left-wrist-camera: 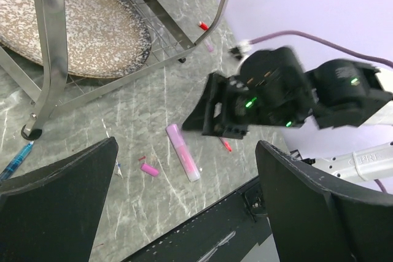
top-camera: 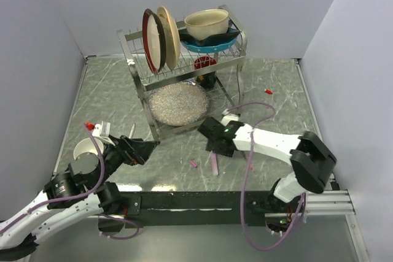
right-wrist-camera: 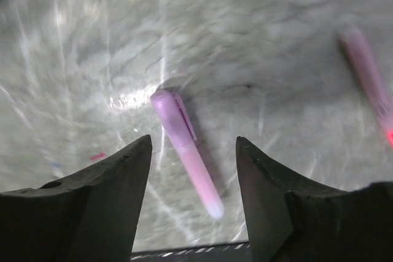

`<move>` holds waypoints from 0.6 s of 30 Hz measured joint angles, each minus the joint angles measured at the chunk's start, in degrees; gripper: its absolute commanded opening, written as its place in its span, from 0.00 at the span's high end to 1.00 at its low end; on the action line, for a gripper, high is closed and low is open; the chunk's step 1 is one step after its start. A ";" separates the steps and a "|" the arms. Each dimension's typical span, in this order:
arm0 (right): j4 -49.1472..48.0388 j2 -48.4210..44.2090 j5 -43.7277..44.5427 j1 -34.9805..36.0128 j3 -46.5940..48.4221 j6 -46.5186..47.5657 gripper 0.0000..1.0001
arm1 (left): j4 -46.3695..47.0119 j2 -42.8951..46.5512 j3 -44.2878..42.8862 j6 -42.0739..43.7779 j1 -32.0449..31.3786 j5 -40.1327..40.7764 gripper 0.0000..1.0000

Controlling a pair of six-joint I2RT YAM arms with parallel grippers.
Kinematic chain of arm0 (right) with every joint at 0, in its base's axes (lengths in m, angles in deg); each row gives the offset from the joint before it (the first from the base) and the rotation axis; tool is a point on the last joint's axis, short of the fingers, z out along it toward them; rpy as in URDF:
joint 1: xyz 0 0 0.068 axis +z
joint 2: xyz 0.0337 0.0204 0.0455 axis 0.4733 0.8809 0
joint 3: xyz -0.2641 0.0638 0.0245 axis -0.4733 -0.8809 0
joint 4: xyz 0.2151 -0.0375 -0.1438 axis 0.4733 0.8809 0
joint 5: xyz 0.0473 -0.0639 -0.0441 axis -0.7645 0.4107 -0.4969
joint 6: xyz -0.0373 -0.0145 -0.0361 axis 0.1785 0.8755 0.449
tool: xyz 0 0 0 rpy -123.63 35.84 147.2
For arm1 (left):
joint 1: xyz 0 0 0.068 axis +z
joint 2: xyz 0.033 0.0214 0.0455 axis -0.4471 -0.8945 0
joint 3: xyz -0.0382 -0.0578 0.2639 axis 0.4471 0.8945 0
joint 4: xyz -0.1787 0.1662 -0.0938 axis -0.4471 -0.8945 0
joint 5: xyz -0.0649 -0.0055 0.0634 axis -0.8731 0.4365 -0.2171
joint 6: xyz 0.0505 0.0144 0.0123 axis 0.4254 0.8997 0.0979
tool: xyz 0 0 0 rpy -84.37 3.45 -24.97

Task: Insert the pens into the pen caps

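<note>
Pink pen (right-wrist-camera: pixel 187 151), lilac clipped end, lying flat

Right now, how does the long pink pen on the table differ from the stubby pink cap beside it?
The long pink plastic pen is much longer than the stubby pink plastic cap. Pen fades lilac to whitish; cap is uniform pink. Both lie flat on the table, ungripped.

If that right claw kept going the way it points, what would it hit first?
Most likely the pink pen lying on the table, framed between the open jaws of the right gripper, though depth is unclear.
</note>
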 measured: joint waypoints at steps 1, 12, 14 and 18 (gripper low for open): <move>1.46 -1.81 -0.57 -1.33 -0.02 -3.06 0.37 | 0.00 0.20 0.00 0.00 0.00 -0.02 0.01; 7.89 -18.95 -6.01 -17.49 -9.66 -35.80 0.39 | -0.04 0.57 0.00 0.00 0.00 -0.13 0.01; 8.57 -18.73 -6.84 -20.61 -10.86 -39.45 0.39 | -0.02 0.57 0.00 0.00 0.00 -0.13 0.01; 9.55 -18.67 -7.82 -23.89 -11.82 -44.37 0.39 | -0.02 0.61 0.00 0.00 -0.02 -0.13 0.01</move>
